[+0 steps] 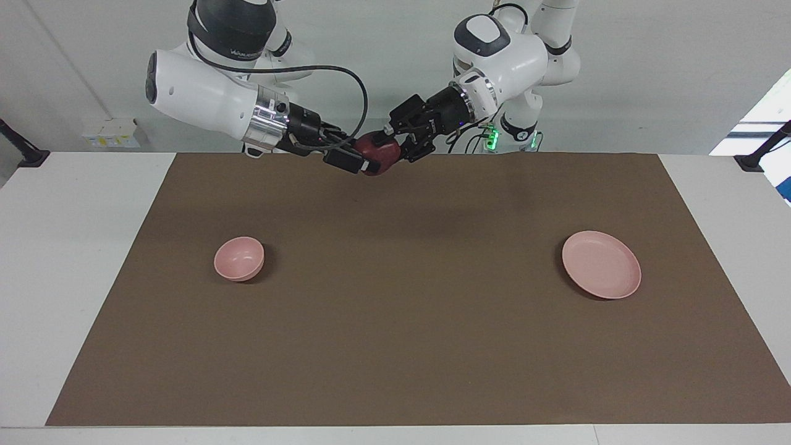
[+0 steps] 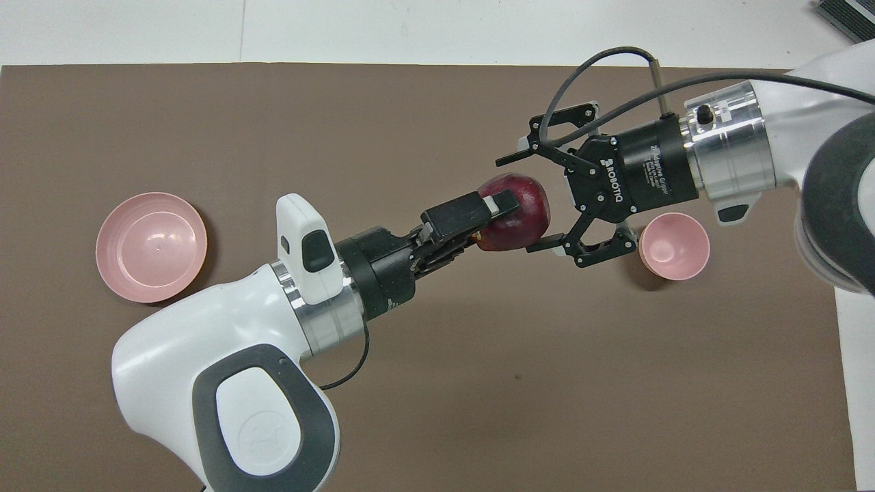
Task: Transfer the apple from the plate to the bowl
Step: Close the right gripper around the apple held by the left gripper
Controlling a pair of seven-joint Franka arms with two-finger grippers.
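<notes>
The dark red apple (image 1: 380, 154) (image 2: 519, 212) hangs in the air over the brown mat, between plate and bowl. My left gripper (image 1: 390, 148) (image 2: 492, 219) is shut on it. My right gripper (image 1: 358, 157) (image 2: 528, 203) is open, one finger on either side of the apple's free end; I cannot tell whether they touch it. The flat pink plate (image 1: 601, 264) (image 2: 151, 247) lies bare toward the left arm's end of the table. Toward the right arm's end sits the small deep pink bowl (image 1: 239, 258) (image 2: 674, 246) with nothing in it.
A brown mat (image 1: 395, 321) covers most of the white table. A black cable (image 2: 615, 61) loops off the right wrist, above the gripper.
</notes>
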